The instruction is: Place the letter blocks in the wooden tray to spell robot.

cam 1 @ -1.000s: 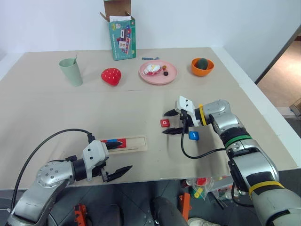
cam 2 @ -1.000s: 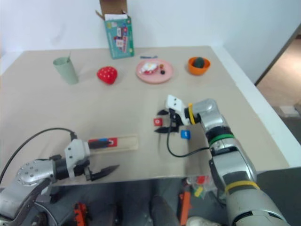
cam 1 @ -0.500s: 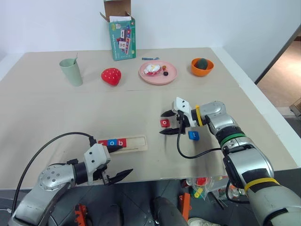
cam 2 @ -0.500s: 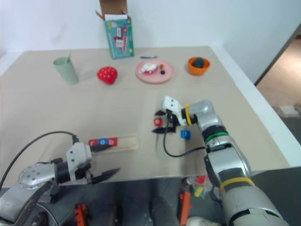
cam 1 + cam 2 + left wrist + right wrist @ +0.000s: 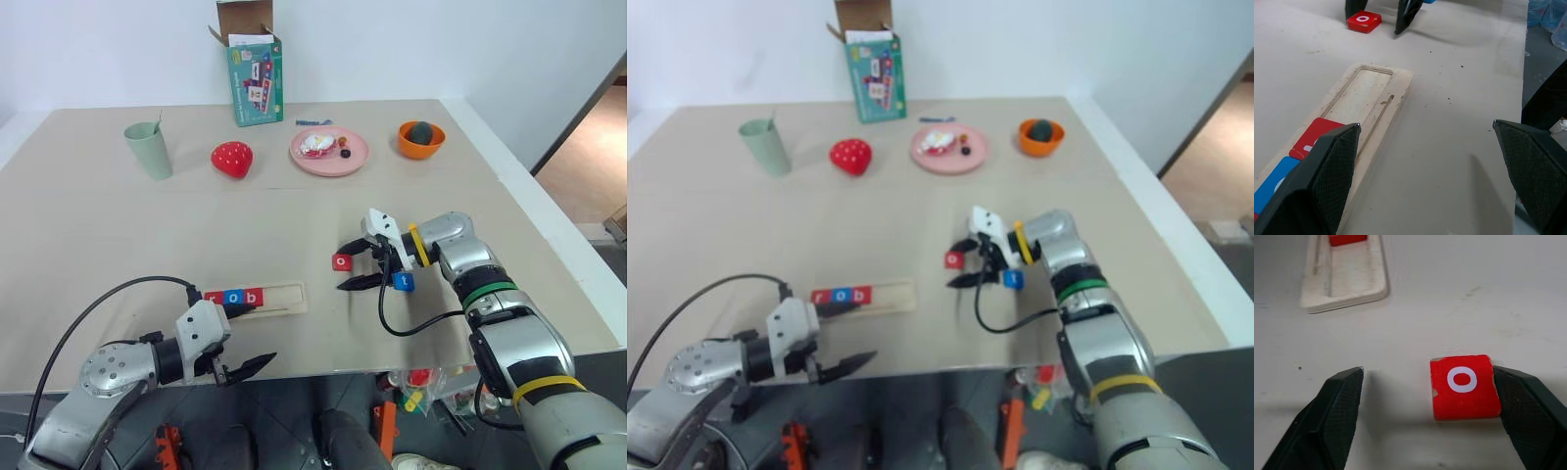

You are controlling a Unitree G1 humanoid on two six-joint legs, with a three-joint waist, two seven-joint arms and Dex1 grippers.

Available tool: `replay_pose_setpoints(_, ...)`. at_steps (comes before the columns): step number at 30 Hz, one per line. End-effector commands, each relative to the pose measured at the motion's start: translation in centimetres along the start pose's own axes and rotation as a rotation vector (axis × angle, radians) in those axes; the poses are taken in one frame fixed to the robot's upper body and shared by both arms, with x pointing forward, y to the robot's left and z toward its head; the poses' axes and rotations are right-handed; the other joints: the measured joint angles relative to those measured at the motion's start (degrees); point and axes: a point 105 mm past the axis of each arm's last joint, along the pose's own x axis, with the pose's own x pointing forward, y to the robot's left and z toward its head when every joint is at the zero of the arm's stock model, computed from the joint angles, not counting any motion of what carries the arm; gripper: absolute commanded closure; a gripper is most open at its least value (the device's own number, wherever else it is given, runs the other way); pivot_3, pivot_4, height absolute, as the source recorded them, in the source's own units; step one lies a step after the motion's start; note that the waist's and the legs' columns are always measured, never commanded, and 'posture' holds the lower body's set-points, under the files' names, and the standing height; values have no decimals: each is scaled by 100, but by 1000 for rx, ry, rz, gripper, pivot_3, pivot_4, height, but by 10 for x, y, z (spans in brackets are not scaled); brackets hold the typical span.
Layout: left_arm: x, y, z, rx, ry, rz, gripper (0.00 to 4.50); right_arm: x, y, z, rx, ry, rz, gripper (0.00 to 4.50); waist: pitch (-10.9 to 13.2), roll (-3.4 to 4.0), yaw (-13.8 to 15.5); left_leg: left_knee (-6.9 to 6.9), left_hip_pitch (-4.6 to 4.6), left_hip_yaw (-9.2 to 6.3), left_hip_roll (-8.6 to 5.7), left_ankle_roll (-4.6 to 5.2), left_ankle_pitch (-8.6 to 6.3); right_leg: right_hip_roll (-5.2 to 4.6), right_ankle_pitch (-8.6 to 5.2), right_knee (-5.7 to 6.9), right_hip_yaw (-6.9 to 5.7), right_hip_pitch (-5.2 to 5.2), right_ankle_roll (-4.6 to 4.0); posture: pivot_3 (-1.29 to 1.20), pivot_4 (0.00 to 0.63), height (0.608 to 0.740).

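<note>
The right pincer (image 5: 351,266) gapes wide around the red o block (image 5: 340,261), one finger touching it, at three o'clock from the wooden tray (image 5: 279,297). The left pincer (image 5: 245,338) hangs released.

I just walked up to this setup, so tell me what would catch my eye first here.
Probably the right gripper, open around a red o block in the middle of the table, one finger against the block's side. To its left, the wooden tray already holds three blocks, while a blue t block lies beside the right wrist.
</note>
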Motion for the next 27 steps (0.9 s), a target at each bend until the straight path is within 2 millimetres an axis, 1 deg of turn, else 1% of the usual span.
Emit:
replay_pose_setpoints(1,1,0,4,25,-10,-13,0,4,11,2,-25,-25,16,270,0,0,6,0,0,1,0,0,0,0,0,0,1,0,0,0,150,740)
replay_pose_setpoints(2,2,0,4,26,-9,-15,0,6,12,4,-15,-38,2,270,0,0,5,1,2,-2,0,0,0,0,0,0,-2,4,1,0,150,740)
replay_pose_setpoints(3,2,0,4,27,-8,-16,0,8,11,4,-9,-40,-16,431,-1,0,5,1,2,0,0,0,0,0,0,0,0,2,0,0,150,740)
replay_pose_setpoints(5,2,0,4,30,-7,-16,0,11,13,3,-1,-43,-25,431,0,1,1,1,6,2,0,0,0,0,0,1,2,5,0,0,150,740)
replay_pose_setpoints(6,2,0,4,31,-6,-17,0,12,15,3,2,-48,-25,718,-1,1,1,1,7,3,0,0,0,0,1,1,3,4,0,0,150,740)
replay_pose_setpoints(7,2,1,4,32,-5,-18,0,13,17,3,3,-55,-25,807,-1,0,1,1,8,3,0,0,0,0,1,2,3,5,0,0,150,740)
replay_pose_setpoints(9,3,0,3,33,-3,-20,0,16,17,8,14,-89,-50,1460,-1,0,0,2,12,0,1,0,0,1,1,2,0,10,-1,0,150,740)
replay_pose_setpoints(11,3,0,3,33,-1,-21,0,19,17,13,26,-117,-80,2259,-2,-2,0,2,18,3,1,-1,1,2,2,3,4,12,-2,0,150,740)
replay_pose_setpoints(13,3,0,3,32,-1,-20,0,23,18,16,35,-134,-115,2820,-2,-1,-1,2,15,1,2,-1,1,3,1,3,3,10,-2,0,150,740)
replay_pose_setpoints(14,3,0,3,32,-1,-19,0,24,19,16,37,-138,-129,3200,-1,-1,-1,2,15,1,3,-1,1,4,1,3,2,9,-2,0,150,740)
replay_pose_setpoints(18,4,1,3,32,-2,-20,0,28,23,15,39,-135,-148,3253,-2,-1,2,2,13,2,0,-2,1,2,2,3,3,9,-1,0,150,740)
replay_pose_setpoints(22,4,1,3,33,-1,-22,0,26,24,17,27,-136,-170,3253,-2,-1,2,3,13,3,-1,-2,2,2,2,3,3,9,0,0,150,740)
replay_pose_setpoints(25,4,1,3,29,-5,-19,0,22,23,24,17,-159,-186,3253,-1,-1,3,3,13,2,0,-2,2,4,2,3,2,8,0,0,150,740)
replay_pose_setpoints(27,4,3,3,19,-12,-4,0,18,22,36,1,-187,-193,3253,-1,0,3,3,11,2,0,-2,2,4,2,3,2,6,0,0,150,740)
